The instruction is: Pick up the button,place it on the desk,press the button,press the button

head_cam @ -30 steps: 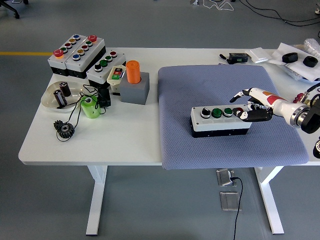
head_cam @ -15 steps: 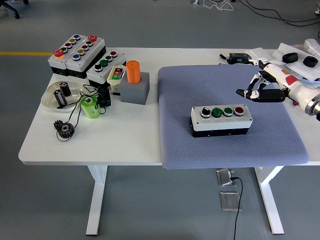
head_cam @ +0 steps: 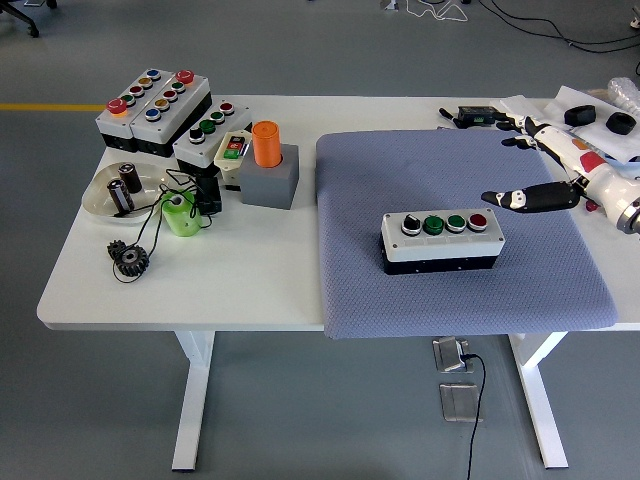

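A white button box with a black base lies on the blue-grey mat. Its top carries a black-and-white knob, two green buttons and a red button at its right end. My right hand hovers above the mat, up and to the right of the box, apart from it. Its fingers are spread flat and hold nothing. The left arm does not show.
At the table's left stand several other button boxes, an orange cylinder in a grey block, a white bowl, a green cup and black gears. Black and white items lie at the far right corner.
My right hand has lifted off the box's red-button end, moved up and to the right, and its fingers have spread out. The box has not moved.
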{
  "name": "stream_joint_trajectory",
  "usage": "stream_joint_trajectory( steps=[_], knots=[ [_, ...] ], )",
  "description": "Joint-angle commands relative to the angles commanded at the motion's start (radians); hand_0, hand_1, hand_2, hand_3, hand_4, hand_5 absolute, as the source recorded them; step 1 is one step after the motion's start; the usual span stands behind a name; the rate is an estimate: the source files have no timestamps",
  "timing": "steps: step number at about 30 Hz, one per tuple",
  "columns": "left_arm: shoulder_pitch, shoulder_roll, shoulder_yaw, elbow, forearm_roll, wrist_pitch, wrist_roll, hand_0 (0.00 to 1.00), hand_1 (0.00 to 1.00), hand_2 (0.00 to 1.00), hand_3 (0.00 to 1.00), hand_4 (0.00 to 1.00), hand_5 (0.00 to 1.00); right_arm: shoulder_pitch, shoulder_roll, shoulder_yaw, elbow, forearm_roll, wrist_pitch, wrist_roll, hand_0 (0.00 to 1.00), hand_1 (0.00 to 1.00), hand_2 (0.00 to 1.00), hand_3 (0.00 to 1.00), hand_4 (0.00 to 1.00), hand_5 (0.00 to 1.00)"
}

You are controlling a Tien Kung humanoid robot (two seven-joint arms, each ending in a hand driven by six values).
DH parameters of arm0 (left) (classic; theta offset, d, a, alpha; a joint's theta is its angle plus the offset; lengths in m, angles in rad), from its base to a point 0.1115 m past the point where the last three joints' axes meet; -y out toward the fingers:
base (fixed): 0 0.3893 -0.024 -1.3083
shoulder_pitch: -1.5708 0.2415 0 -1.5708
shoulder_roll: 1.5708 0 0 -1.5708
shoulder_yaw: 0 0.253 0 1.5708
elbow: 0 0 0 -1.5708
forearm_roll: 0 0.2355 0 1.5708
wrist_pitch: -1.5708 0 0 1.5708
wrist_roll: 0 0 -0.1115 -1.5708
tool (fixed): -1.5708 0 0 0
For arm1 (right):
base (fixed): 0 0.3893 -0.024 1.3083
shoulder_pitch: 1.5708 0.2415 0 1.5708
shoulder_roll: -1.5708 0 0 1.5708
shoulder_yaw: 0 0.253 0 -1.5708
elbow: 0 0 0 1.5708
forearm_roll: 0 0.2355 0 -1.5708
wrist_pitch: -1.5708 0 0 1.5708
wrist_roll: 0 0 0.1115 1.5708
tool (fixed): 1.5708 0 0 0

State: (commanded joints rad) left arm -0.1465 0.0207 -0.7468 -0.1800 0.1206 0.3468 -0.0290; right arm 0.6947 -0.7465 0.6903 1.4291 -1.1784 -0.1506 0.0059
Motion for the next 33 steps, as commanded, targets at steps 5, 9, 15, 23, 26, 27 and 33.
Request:
stream_joint_trajectory(
  steps=[5, 9, 15, 23, 26, 27, 33],
  knots=[
    [-0.005, 0.001, -0.002, 0.0, -0.002, -0.001, -0.003, 0.656, 0.703, 0.722, 0.519, 0.326, 0.97, 0.005, -0.004, -0.004, 0.002, -0.011, 0.009, -0.007, 0.934, 0.897, 0.973, 0.998, 0.863, 0.152],
    [-0.005, 0.002, 0.0, 0.0, -0.003, -0.002, -0.003, 0.656, 0.702, 0.723, 0.518, 0.326, 0.97, 0.007, -0.005, -0.006, 0.004, -0.017, 0.01, -0.008, 0.944, 0.905, 0.981, 0.998, 0.861, 0.145],
    [-0.005, 0.002, 0.001, 0.0, -0.005, -0.001, 0.0, 0.656, 0.702, 0.723, 0.518, 0.325, 0.969, 0.009, -0.004, -0.011, 0.006, -0.018, 0.015, -0.013, 0.947, 0.908, 0.978, 0.998, 0.863, 0.14],
    [-0.01, 0.003, 0.004, 0.0, -0.009, -0.003, -0.001, 0.656, 0.702, 0.723, 0.519, 0.325, 0.97, 0.015, -0.008, -0.021, 0.009, -0.019, 0.021, -0.017, 0.951, 0.911, 0.978, 0.998, 0.864, 0.134],
    [-0.013, 0.003, -0.004, 0.0, -0.009, -0.002, -0.003, 0.656, 0.702, 0.723, 0.518, 0.326, 0.969, 0.02, -0.006, -0.022, 0.013, -0.026, 0.025, -0.018, 0.952, 0.911, 0.978, 0.998, 0.863, 0.133],
    [-0.014, 0.003, -0.004, 0.0, -0.009, -0.003, -0.003, 0.656, 0.702, 0.723, 0.518, 0.326, 0.969, 0.022, -0.006, -0.022, 0.015, -0.028, 0.027, -0.018, 0.952, 0.911, 0.978, 0.998, 0.863, 0.133],
    [-0.021, 0.004, 0.0, 0.0, -0.02, -0.005, -0.005, 0.656, 0.703, 0.724, 0.518, 0.327, 0.968, 0.026, -0.009, -0.024, 0.021, -0.046, 0.034, -0.024, 0.955, 0.915, 0.979, 0.998, 0.868, 0.132]
  ],
)
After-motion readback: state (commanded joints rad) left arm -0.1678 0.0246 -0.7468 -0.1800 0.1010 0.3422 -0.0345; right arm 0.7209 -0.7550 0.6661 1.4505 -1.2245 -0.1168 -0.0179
